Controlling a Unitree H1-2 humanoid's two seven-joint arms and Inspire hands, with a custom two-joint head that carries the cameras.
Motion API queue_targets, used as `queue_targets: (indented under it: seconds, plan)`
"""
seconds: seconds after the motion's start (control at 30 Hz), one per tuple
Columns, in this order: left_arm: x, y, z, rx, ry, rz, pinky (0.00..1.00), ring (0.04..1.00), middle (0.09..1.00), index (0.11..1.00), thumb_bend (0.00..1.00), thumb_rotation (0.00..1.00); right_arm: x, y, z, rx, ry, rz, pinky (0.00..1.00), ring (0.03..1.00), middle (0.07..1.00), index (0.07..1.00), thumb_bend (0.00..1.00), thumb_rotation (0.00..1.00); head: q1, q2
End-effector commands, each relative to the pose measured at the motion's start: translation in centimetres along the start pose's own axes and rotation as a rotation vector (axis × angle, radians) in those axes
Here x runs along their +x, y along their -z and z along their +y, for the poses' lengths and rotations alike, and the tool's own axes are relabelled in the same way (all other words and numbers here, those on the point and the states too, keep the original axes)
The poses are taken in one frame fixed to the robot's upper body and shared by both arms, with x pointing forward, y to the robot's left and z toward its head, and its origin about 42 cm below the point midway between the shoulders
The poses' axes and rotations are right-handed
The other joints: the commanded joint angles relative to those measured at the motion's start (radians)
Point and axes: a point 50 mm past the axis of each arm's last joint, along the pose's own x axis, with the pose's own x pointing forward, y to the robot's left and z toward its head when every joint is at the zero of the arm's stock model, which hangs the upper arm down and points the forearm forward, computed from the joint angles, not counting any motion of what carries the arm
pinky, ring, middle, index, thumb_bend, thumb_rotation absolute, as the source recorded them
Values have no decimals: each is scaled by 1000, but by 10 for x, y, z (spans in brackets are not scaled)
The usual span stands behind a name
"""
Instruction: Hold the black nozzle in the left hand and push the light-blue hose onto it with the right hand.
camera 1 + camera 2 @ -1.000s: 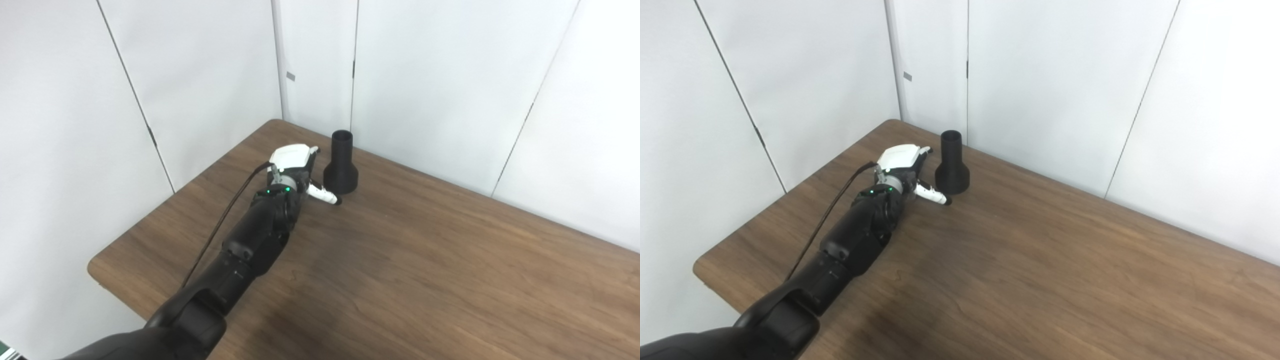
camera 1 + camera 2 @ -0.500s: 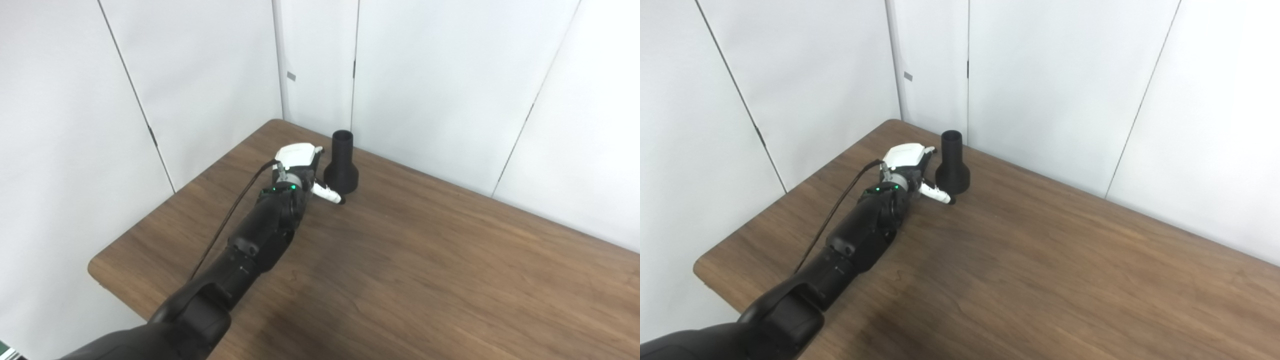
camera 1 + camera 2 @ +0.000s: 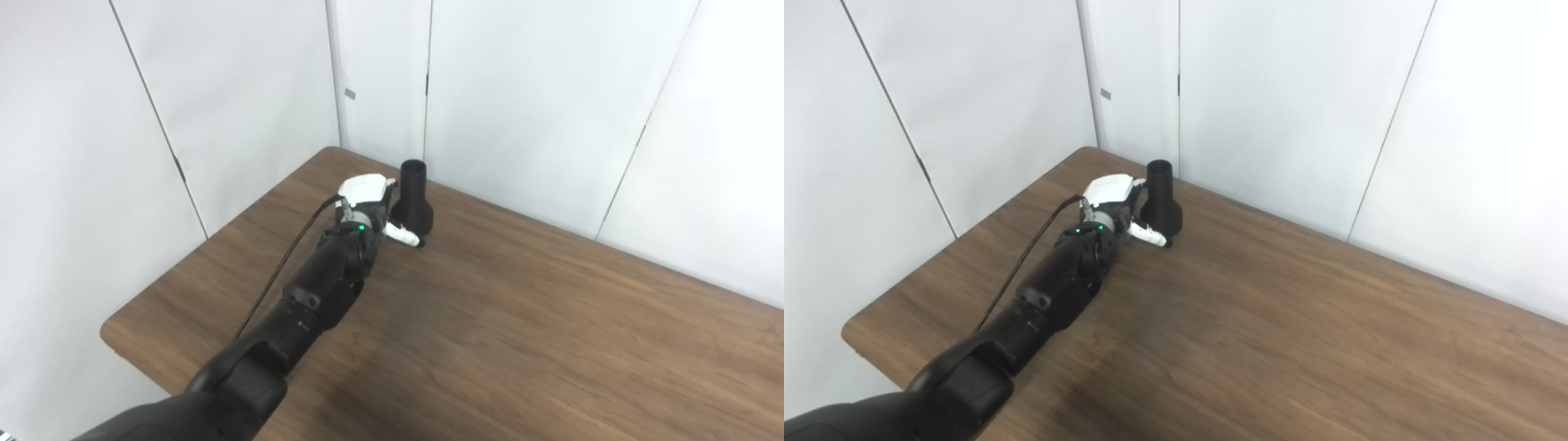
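This looks like a lab test cell rather than a home or shop. Plain white partition panels point(image 3: 245, 92) with thin dark seams close off two sides. They box in a corner around a bare wood-grain surface point(image 3: 551, 343), with no furnishings or decoration on them.

The table point(image 3: 551, 343) lies bare to the right and near. At the far left corner, the nozzle point(image 3: 412, 202) stands close to the wall panels point(image 3: 520, 110), the left hand point(image 3: 373, 205) against its left side.
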Motion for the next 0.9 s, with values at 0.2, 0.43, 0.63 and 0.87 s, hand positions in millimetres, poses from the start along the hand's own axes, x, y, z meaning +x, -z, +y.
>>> queue_targets:
  seconds: [0.2, 0.43, 0.63, 0.87]
  plan:
    - [-13, -24, -49, -271, 190, -64, 503, 619, 662, 901, 1000, 313, -11, 9, -2, -15, -12, 64, 438, 512, 554, 487, 484, 151, -1, 6]
    - [-17, -22, -56, -323, 206, -103, 241, 369, 442, 852, 1000, 307, -11, 9, -4, -28, -17, 61, 418, 520, 566, 487, 486, 155, -2, 9]
    - [-17, -20, -62, -313, 221, -121, 470, 686, 659, 833, 1000, 316, -11, 9, -4, -43, -20, 66, 408, 524, 573, 488, 486, 158, -4, 11]
    - [-16, -19, -69, -248, 227, -135, 843, 855, 736, 837, 1000, 307, -13, 7, -3, -32, -22, 65, 391, 524, 571, 487, 488, 163, -9, 15]
